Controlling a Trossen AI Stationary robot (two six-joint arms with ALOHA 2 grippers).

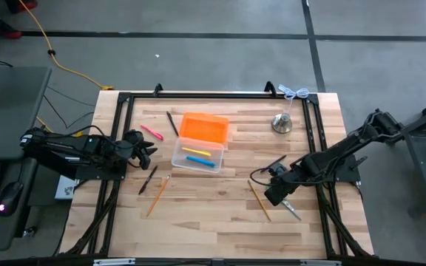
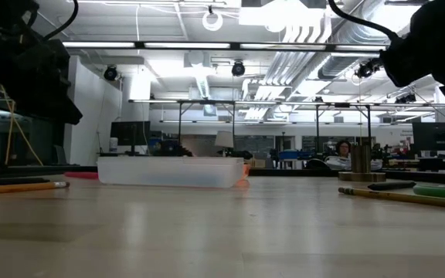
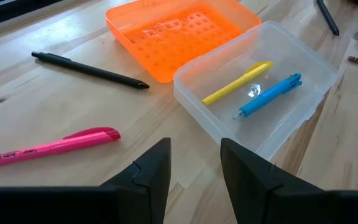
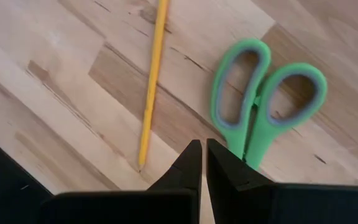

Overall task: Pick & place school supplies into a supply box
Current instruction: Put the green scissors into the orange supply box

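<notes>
The clear supply box sits mid-table with its orange lid open flat behind it. A yellow pen and a blue pen lie inside. My left gripper stands open at the left, just short of the box, with a pink pen and a black pen lying beyond it. My right gripper is shut and points down over the table's right part. Its tips hang between a yellow pencil and the green-handled scissors, both flat on the wood.
A silver bell-shaped object stands at the far right. A black pen and a wooden pencil lie near the left front, another dark pen behind my right gripper. A black frame borders the table.
</notes>
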